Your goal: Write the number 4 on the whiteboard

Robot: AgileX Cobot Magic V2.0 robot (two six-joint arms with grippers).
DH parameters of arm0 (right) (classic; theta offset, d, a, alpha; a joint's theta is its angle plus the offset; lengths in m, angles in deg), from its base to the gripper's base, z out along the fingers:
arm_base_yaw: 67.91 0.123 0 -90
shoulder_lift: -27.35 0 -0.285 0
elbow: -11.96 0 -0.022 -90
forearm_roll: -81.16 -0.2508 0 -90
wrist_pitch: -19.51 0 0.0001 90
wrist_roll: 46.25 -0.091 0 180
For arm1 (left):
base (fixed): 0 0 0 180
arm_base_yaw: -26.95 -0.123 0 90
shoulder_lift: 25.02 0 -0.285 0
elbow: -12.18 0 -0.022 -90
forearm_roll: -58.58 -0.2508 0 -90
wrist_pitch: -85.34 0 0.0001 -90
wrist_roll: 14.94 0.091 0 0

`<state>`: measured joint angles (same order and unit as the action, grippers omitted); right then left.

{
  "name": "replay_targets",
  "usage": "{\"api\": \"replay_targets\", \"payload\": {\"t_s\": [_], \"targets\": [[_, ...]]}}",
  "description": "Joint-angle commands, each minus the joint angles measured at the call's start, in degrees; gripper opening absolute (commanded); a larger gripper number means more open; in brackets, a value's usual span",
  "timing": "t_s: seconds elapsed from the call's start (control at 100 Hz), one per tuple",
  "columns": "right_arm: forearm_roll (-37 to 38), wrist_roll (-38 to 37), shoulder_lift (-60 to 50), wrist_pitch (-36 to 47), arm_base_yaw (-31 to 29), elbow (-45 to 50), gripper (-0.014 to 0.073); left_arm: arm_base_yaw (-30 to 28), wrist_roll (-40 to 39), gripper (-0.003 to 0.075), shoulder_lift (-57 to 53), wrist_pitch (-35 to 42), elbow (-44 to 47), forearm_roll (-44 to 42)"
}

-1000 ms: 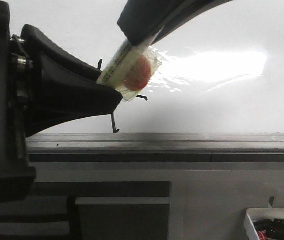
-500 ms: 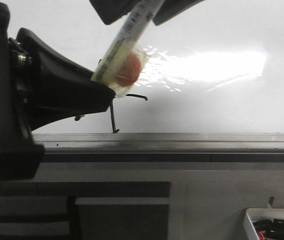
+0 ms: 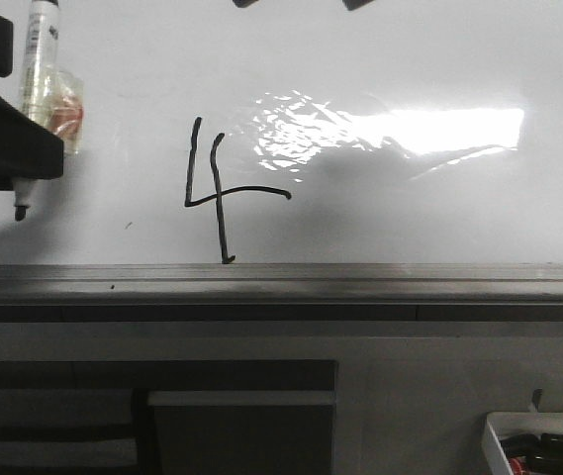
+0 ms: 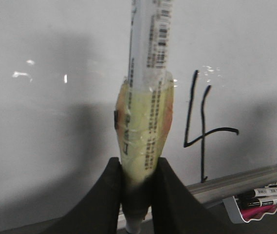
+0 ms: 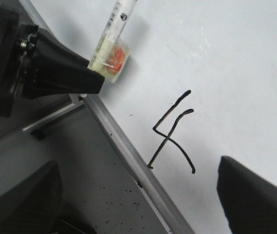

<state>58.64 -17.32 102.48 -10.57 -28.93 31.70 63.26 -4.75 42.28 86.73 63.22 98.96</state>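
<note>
We see the number 4 [image 3: 217,188], thin black and open-topped, low on the whiteboard [image 3: 410,218], its stem reaching the grey rail [image 3: 360,282]. A white tray [image 3: 538,445] holds markers. Our left pincer [image 4: 138,195] grips a taped marker [image 4: 145,112] well left of the numeral; our right pincer's [image 5: 138,195] fingers stand apart.

You have open whiteboard [image 3: 410,59] right of the number 4 [image 3: 220,188]. At far left, the left pincer [image 4: 139,195] clamped on the marker [image 3: 36,59] blocks passage; the grey edge rail [image 3: 360,282] borders the near side.
</note>
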Motion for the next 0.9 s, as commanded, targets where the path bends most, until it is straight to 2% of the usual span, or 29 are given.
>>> {"api": "replay_targets", "payload": {"t_s": [0.0, 0.08, 0.44, 0.63, 0.7, 0.89], "targets": [[-0.87, 0.53, -1.73, 3.69, -0.31, -1.71, 0.0576, -2.83, -0.57, -0.0020, 0.03, -0.81, -3.10, 1.81], [-0.88, 0.53, -1.73, 3.69, -0.31, -1.71, 0.0576, -3.87, -0.57, -0.0020, 0.93, -3.03, -3.80, 1.81], [-1.37, 0.53, -1.73, 3.69, -0.31, -1.71, 0.0576, -3.87, -0.57, -0.0020, 8.57, -2.70, -7.37, 2.04], [-1.37, 0.53, -1.73, 3.48, -0.31, -1.71, 0.0576, -3.87, -0.57, -0.0016, 9.09, -2.29, -7.49, 2.04], [-1.37, 0.53, -1.73, 3.44, -0.31, -1.71, 0.0576, -3.87, -0.57, 0.0023, 9.09, -2.29, -7.49, 2.04], [-1.37, 0.53, -1.73, 3.20, -0.31, -1.71, 0.0576, -3.87, -0.57, 0.0235, 9.09, -2.23, -7.49, 3.55]]}}
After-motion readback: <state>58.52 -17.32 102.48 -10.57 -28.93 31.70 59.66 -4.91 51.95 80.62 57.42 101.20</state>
